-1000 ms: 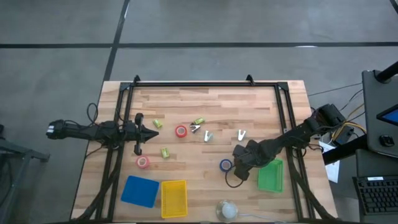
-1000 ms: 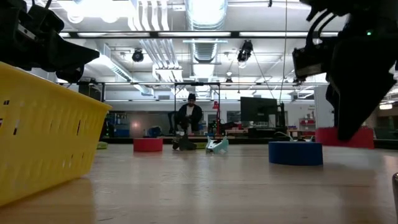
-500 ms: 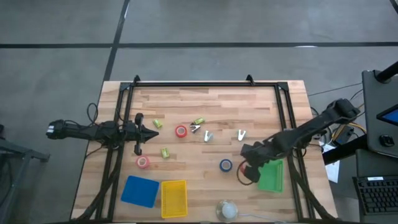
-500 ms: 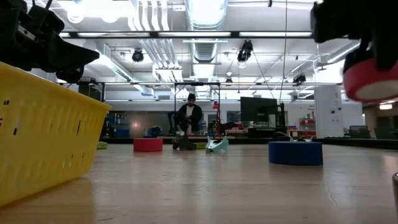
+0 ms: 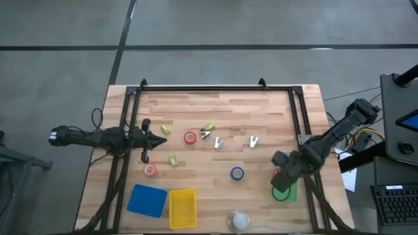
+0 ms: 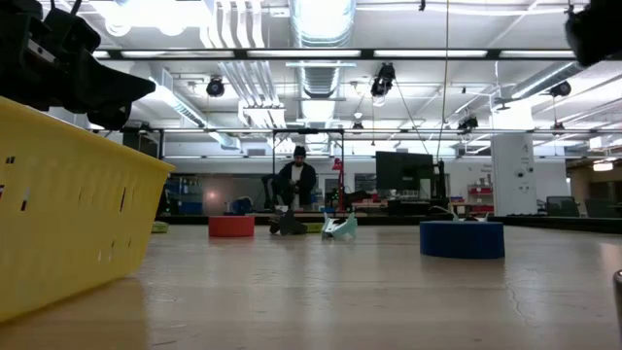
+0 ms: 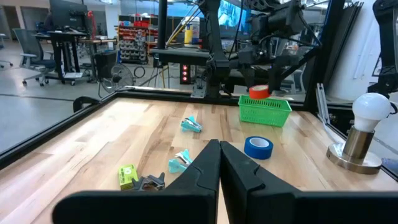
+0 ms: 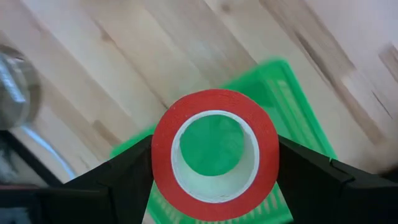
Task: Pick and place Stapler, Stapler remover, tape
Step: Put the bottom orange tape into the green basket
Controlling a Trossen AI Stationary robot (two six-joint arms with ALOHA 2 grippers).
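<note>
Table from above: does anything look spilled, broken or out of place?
Nothing stands out. Small items lie scattered on the table, but none looks damaged or spilled. The right gripper holds a red tape roll above the green basket; the left gripper waits shut.

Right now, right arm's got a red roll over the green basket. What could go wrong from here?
1. The right gripper holds the red tape roll over the green basket near its rim; a release off-centre may land it on the edge and roll it out.
2. The basket sits just inside the right frame rail, so a nudge on descent could shift it.
</note>
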